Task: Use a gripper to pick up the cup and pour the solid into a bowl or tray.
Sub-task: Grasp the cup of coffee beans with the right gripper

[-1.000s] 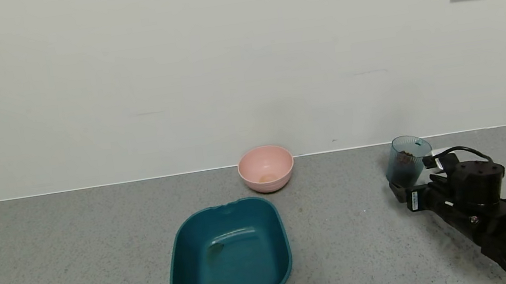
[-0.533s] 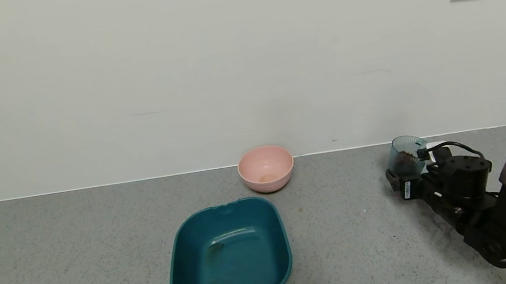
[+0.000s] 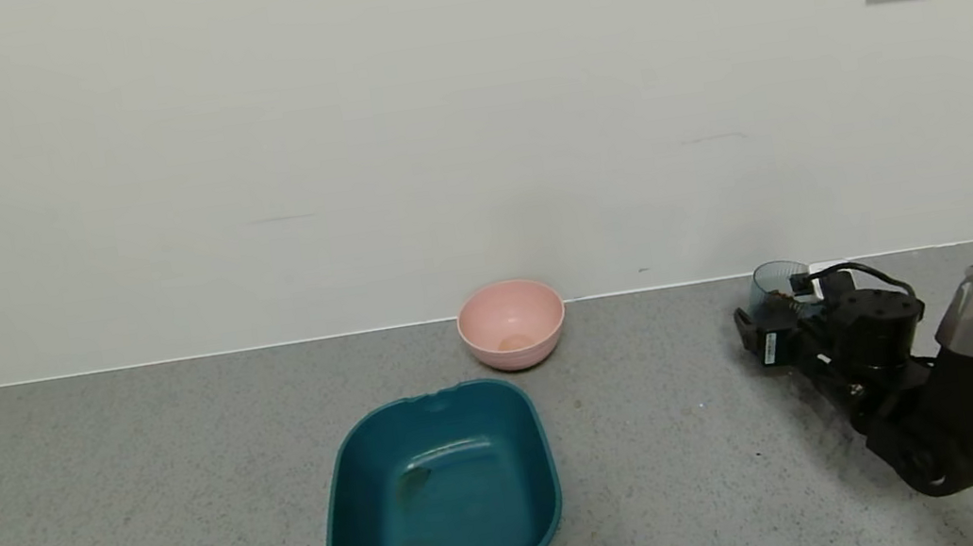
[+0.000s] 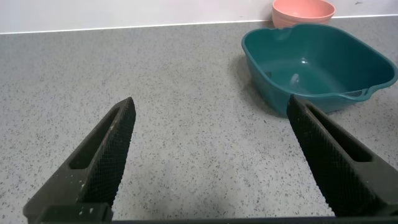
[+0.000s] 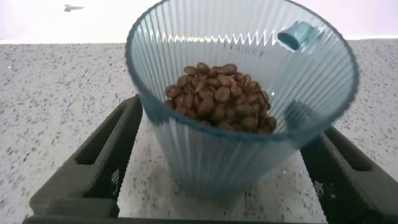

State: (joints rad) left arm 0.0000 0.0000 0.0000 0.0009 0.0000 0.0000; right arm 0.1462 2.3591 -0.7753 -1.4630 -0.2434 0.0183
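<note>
The right end effector (image 5: 217,180) has its fingers spread either side of the cup (image 5: 239,93), not clamping it. The cup, holding brown beans (image 5: 221,96), stands upright on the counter (image 3: 146,492) near the wall, well right of the teal tub (image 3: 441,494). The left end effector (image 4: 214,162) hangs open over bare counter.

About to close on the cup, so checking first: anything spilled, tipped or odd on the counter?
Nothing stands out. The cup stands upright between the open fingers of the right gripper, with the beans all inside. The teal tub and pink bowl sit upright. The left gripper hovers open.
</note>
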